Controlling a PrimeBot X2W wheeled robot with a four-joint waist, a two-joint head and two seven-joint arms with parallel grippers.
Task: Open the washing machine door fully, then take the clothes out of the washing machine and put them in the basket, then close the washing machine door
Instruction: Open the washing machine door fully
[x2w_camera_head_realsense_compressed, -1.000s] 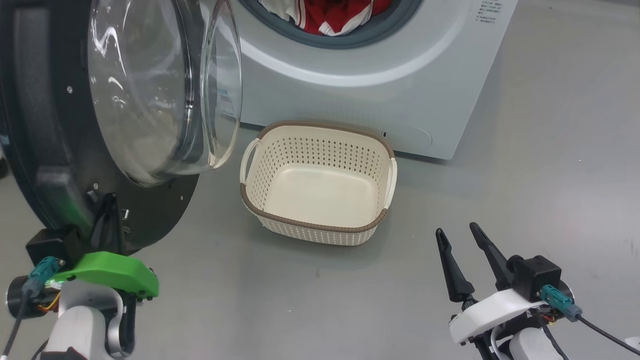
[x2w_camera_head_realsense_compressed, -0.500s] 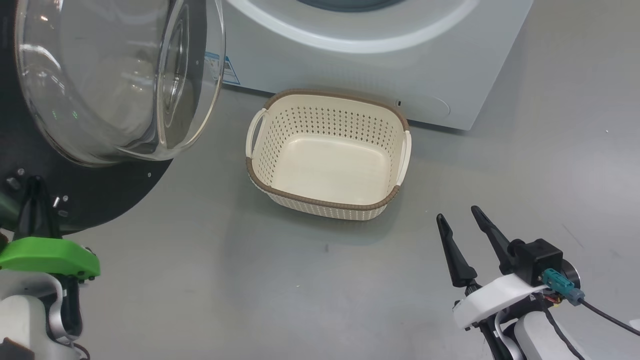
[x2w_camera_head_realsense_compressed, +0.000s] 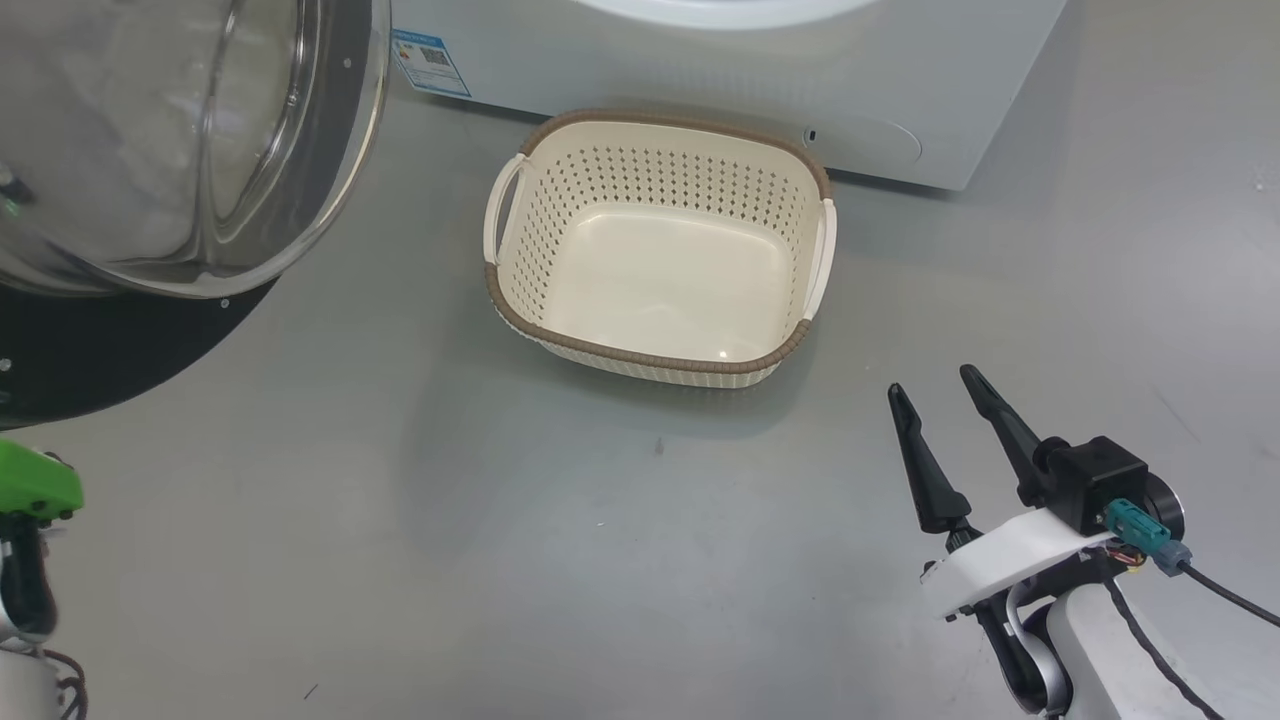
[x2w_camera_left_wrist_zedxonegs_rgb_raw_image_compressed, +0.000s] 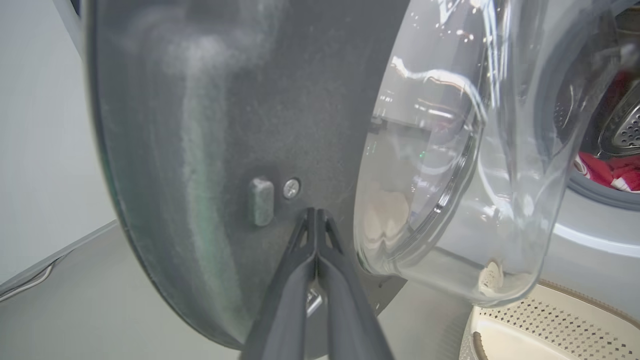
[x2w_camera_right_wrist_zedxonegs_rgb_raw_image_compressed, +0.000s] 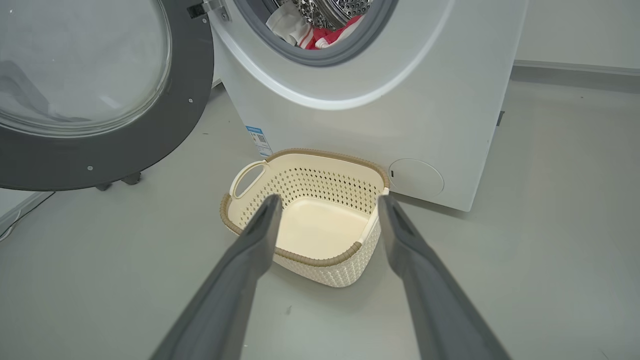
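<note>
The washing machine door (x2w_camera_right_wrist_zedxonegs_rgb_raw_image_compressed: 107, 150) stands swung wide to the left, its glass bowl (x2w_camera_head_realsense_compressed: 150, 150) bulging out of the black rim. My left gripper (x2w_camera_left_wrist_zedxonegs_rgb_raw_image_compressed: 314, 215) is shut and empty, its tips at the door's dark inner face beside a small grey block (x2w_camera_left_wrist_zedxonegs_rgb_raw_image_compressed: 261, 200); whether they touch it I cannot tell. Red and white clothes (x2w_camera_right_wrist_zedxonegs_rgb_raw_image_compressed: 325, 35) lie in the drum of the white washing machine (x2w_camera_right_wrist_zedxonegs_rgb_raw_image_compressed: 410, 100). The cream basket (x2w_camera_head_realsense_compressed: 650, 365) sits empty on the floor in front of the machine. My right gripper (x2w_camera_head_realsense_compressed: 933, 382) hovers open to the basket's near right.
Grey floor spreads around the basket. The door overhangs the floor on the left, close to the basket's left handle (x2w_camera_head_realsense_compressed: 497, 215). A blue label (x2w_camera_head_realsense_compressed: 428, 55) marks the machine's lower left corner. A cable (x2w_camera_right_wrist_zedxonegs_rgb_raw_image_compressed: 20, 212) runs along the wall at far left.
The head view has tipped downward, so the drum opening has left it. The door has swung further open to the left with my left gripper behind it. The right gripper stays open.
</note>
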